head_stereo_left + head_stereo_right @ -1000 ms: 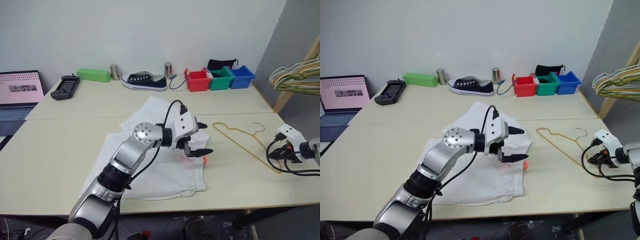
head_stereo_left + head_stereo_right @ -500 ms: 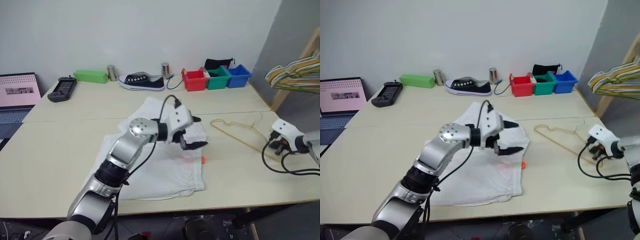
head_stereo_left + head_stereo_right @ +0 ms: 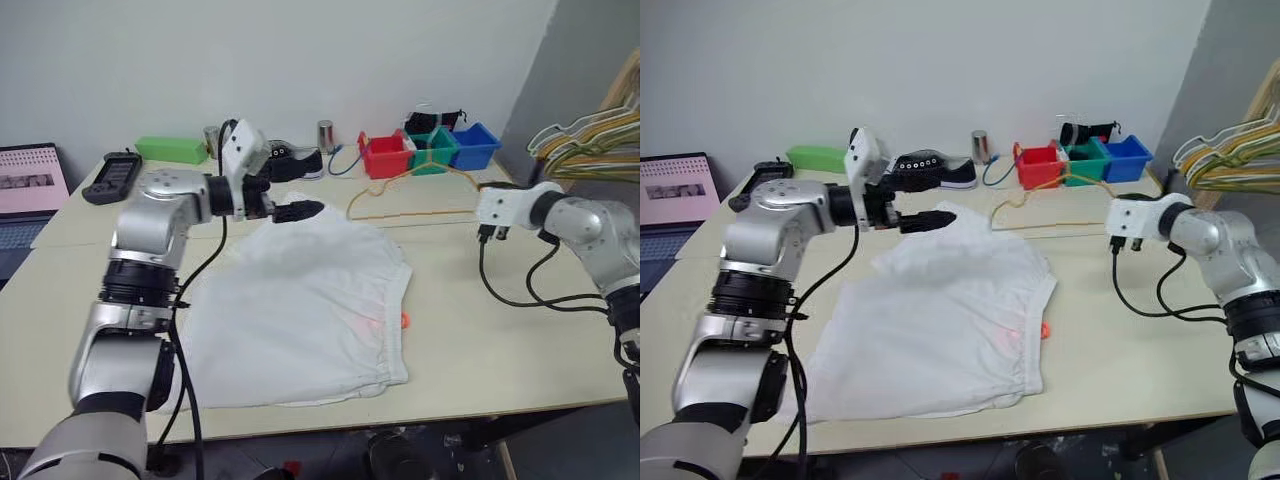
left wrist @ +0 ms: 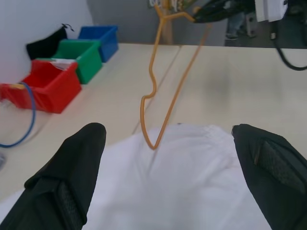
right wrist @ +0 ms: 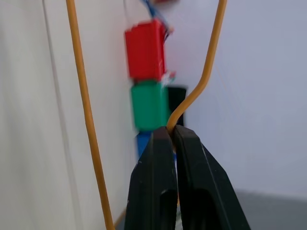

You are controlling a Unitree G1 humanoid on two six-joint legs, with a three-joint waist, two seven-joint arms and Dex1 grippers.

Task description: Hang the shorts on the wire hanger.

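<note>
Right gripper [image 5: 173, 136] pinched shut on the hanger [image 3: 420, 185] near one end, held off the table [image 3: 500, 330] pointing toward the shorts [image 3: 300, 310]. Left gripper [image 3: 290, 205] spread wide, empty, hovering over the shorts' far edge. Judged thin, springy wire, apt to swivel in that pinch. Shorts lay flat, light and limp; best taken at the waistband.
</note>
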